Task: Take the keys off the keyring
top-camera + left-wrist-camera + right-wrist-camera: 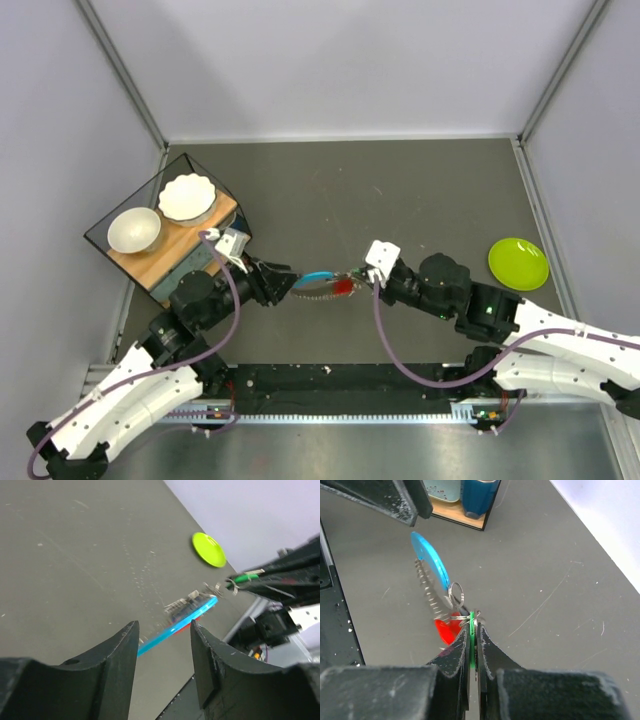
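My right gripper (474,622) is shut on a green key tag (471,635) and holds the key bunch above the table. The thin silver keyring (456,595) sits just past its tips. A cyan-headed key (430,560), a red tag (447,630) and a blurred silver key blade (431,597) hang from it. In the top view the cyan key (318,277) and red tag (343,288) lie between the two grippers. My left gripper (162,635) is about half open, with the cyan key (185,620) just beyond its tips and not gripped.
A lime-green plate (518,262) lies at the right, also in the left wrist view (208,550). A black-framed box (130,262) with a wooden shelf holds a white bowl (134,229) and white dish (186,196) at the left. A black rail (340,385) runs along the near edge.
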Robot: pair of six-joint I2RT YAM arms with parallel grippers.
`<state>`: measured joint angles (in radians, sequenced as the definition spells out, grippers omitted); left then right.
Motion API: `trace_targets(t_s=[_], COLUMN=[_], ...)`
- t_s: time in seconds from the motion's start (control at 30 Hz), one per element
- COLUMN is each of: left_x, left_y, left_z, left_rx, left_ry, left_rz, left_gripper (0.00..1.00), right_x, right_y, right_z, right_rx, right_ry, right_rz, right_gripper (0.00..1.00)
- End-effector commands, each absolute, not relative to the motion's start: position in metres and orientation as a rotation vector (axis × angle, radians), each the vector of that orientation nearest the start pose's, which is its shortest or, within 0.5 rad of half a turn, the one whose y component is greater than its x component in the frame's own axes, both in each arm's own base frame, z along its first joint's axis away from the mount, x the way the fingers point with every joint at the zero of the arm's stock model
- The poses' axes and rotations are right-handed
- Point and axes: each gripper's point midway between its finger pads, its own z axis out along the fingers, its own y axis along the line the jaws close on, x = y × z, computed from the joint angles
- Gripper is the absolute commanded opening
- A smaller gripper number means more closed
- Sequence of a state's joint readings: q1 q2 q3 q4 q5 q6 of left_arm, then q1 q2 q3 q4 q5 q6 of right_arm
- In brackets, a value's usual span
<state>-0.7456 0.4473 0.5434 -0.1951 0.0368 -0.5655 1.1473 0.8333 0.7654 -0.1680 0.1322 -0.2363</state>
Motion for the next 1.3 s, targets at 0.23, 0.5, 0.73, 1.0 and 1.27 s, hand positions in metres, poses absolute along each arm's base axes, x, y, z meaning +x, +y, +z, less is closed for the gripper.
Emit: trace_targets(t_s=[0.23, 0.5, 0.73, 1.0, 1.27], left_x=[0.120, 0.109, 0.108, 0.093, 0.081], left_y=[-0.246, -0.257, -0.262, -0.267, -0.270], left_z=[0.311, 0.320, 0.326, 0.323, 0.322], left_rx=[0.700, 0.856, 0.924, 1.017, 1.064], left_ry=[1.440, 1.375, 1.296, 1.279, 1.250], left_rz=[-1.280, -1.306, -1.272, -1.348, -1.416], left_gripper=[0.46, 0.46, 0.46, 0.47, 0.47], right_x=[0.143, 0.138, 0.107, 0.082, 0.071], right_y=[0.283, 0.280, 0.287, 0.283, 0.275], right_z=[0.312, 0.315, 0.315, 0.316, 0.320], right_rx=[-1.089, -1.100, -1.258, -1.390, -1.474], right_ry=[1.306, 1.292, 1.148, 0.905, 0.804], right_rz=[0.653, 0.667, 0.774, 0.778, 0.747], right_gripper=[0.00, 0.00, 0.00, 0.00, 0.00])
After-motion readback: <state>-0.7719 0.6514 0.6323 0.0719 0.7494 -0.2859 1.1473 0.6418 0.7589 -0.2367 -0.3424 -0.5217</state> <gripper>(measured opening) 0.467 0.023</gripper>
